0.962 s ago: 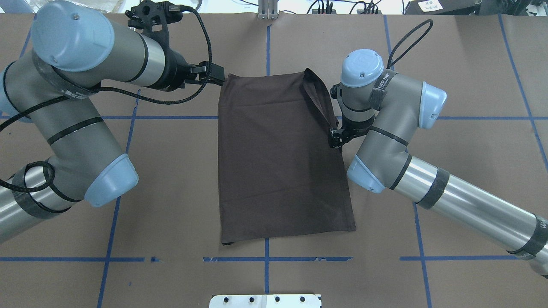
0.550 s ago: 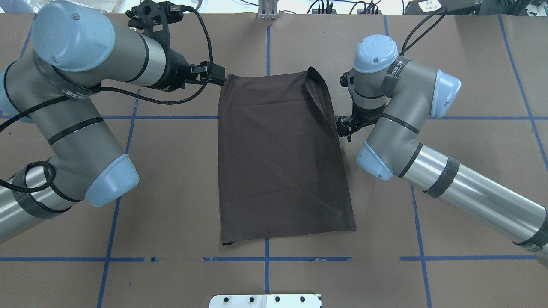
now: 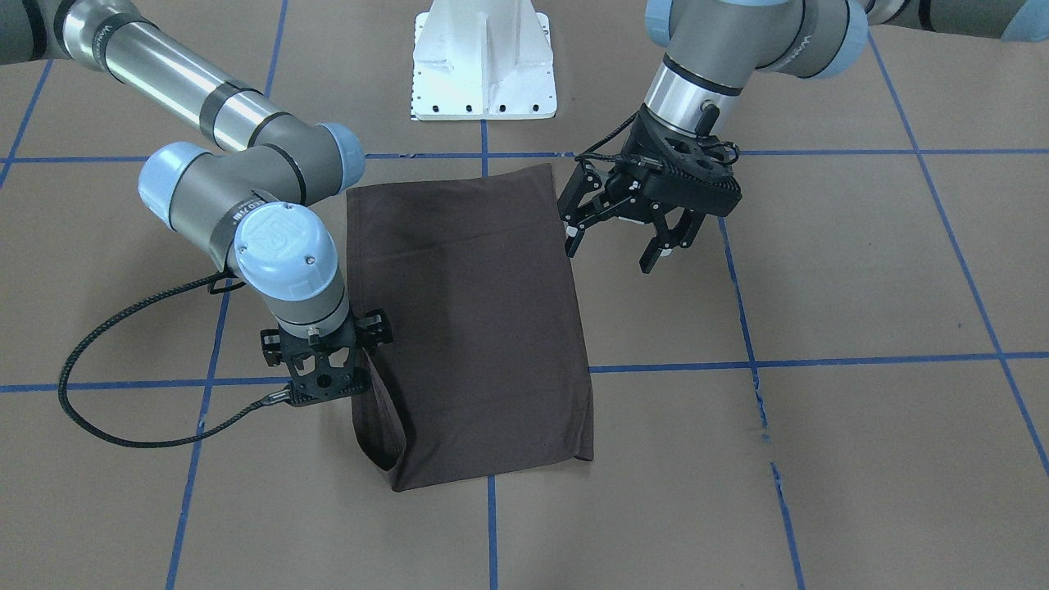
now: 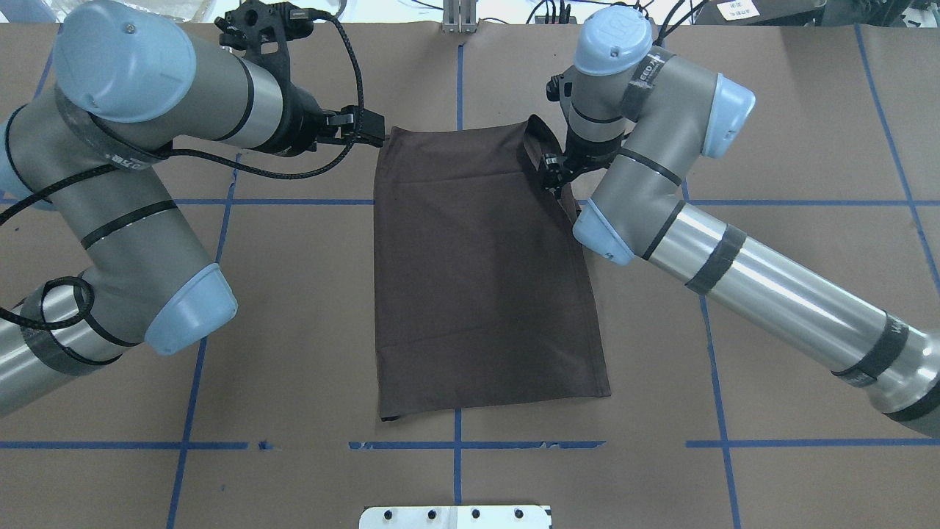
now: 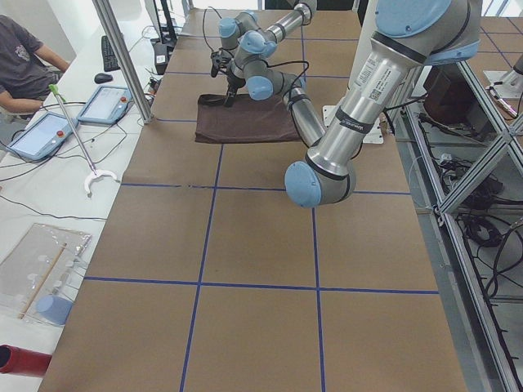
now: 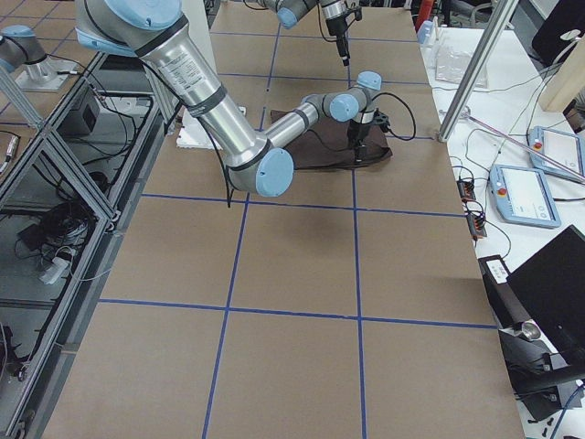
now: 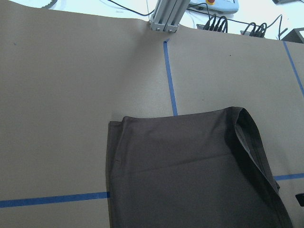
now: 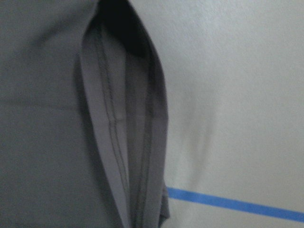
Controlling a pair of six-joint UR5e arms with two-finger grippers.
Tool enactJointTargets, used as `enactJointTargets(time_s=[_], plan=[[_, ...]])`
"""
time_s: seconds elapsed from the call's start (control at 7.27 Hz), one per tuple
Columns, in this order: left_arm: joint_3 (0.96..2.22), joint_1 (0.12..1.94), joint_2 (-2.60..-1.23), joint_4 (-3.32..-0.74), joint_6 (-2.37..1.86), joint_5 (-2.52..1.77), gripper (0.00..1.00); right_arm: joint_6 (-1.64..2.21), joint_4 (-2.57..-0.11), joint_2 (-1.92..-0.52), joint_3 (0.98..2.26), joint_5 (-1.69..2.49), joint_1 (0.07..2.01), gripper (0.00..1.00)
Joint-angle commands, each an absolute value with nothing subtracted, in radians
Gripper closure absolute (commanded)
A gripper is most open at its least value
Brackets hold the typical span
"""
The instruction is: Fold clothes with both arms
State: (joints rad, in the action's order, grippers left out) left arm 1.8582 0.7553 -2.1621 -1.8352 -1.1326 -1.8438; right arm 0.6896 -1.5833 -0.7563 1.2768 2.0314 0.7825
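The clothes are one dark brown T-shirt (image 4: 477, 279), folded into a long rectangle in the middle of the table (image 4: 294, 367). Its far right edge (image 4: 540, 147) stands up as a loose fold, and the right wrist view shows its stitched hem (image 8: 114, 128) close up. My right gripper (image 4: 552, 175) points straight down over that raised fold (image 3: 373, 410). Its jaws look spread in the front-facing view (image 3: 322, 352), with no cloth seen between them. Open and holding nothing, my left gripper (image 3: 610, 254) hovers just off the shirt's far left corner (image 4: 378, 137).
The white pedestal (image 3: 483, 57) stands at the robot's side of the table, and an aluminium post (image 4: 459, 15) rises at the far edge. Blue tape lines (image 4: 455, 444) cross the brown table. A seated person (image 5: 24, 57) and tablets (image 5: 102, 104) are beyond the far edge.
My right gripper has swung from beside the middle of the shirt's right edge toward the far right corner, over the raised fold. The left arm and the shirt have stayed put.
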Motion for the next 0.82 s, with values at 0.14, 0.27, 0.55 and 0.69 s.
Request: enactJointTargets(time_s=[0.14, 0.27, 0.55, 0.69], plan=[[1.858, 0.758, -2.161, -1.835, -1.131, -1.844, 0.00, 0.690, -1.400, -0.638, 1.053, 2.008, 0.784, 0.00], [1.858, 0.758, -2.161, -1.835, -1.131, -1.844, 0.00, 0.686, -1.393, -0.608, 1.004, 1.987, 0.784, 0.00], [1.859, 0.758, -2.161, -1.836, -1.131, -1.844, 0.00, 0.684, -1.370, -0.609, 0.973, 1.964, 0.779, 0.00], [1.859, 0.756, -2.161, -1.836, -1.131, -1.844, 0.00, 0.684, -1.364, -0.611, 0.953, 1.954, 0.778, 0.00]])
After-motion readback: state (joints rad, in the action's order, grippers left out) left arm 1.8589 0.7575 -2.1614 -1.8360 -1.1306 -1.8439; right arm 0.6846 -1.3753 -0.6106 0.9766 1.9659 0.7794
